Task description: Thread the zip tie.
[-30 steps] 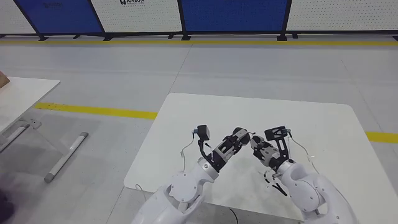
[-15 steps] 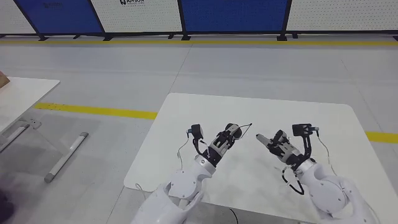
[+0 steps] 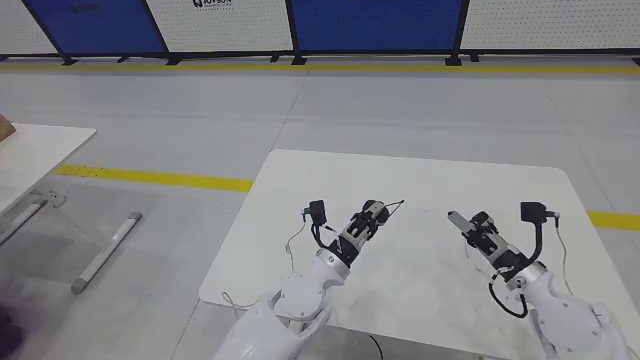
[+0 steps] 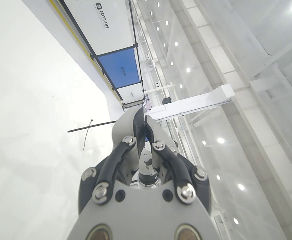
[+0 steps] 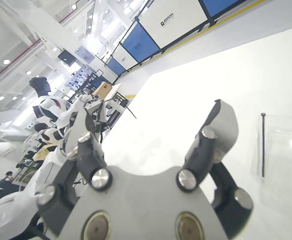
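Observation:
My left gripper (image 3: 378,210) hangs over the middle of the white table (image 3: 420,175) and is shut on a thin black zip tie (image 3: 396,203). In the left wrist view the zip tie (image 4: 91,126) sticks out sideways from the closed fingertips (image 4: 139,122), with a second thin strand hanging below it. My right gripper (image 3: 462,223) is well off to the right of the left one, open with nothing between its fingers (image 5: 222,116). From the right wrist view the left gripper's zip tie (image 5: 131,112) shows far off.
A second black zip tie (image 5: 262,146) lies flat on the table beside the right gripper, at the edge of a clear plastic sheet or bag (image 5: 280,151). Another white table (image 3: 35,155) stands at the far left. Blue and white panels (image 3: 375,5) line the back.
The two grippers were close together a second ago. The right arm has since pulled away to the right, now open, while the left gripper kept the zip tie and shifted slightly.

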You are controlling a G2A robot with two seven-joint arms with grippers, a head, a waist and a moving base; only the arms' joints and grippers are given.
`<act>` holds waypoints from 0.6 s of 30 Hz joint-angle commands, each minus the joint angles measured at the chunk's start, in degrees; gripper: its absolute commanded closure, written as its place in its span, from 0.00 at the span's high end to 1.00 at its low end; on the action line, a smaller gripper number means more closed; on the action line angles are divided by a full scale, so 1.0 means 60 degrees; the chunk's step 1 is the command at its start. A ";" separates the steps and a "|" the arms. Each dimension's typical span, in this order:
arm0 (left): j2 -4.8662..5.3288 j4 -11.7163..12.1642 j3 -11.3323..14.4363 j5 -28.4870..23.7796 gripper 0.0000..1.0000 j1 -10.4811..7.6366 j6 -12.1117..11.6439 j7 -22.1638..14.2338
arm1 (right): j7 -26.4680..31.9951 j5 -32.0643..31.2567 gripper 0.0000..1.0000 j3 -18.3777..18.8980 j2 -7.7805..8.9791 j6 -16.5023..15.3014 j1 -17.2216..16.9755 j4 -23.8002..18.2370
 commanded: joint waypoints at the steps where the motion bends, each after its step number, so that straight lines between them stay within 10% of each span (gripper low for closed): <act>1: 0.0000 0.0000 0.0000 0.0001 0.00 0.0000 0.0000 0.0000 | 0.0000 0.0001 1.00 0.0001 0.0000 0.0000 0.0000 0.0000; 18: -0.0071 0.0392 -0.0288 0.0743 0.00 0.0242 -0.0725 0.1368 | -0.0914 0.3050 1.00 0.1522 0.0022 0.0422 -0.0358 0.0739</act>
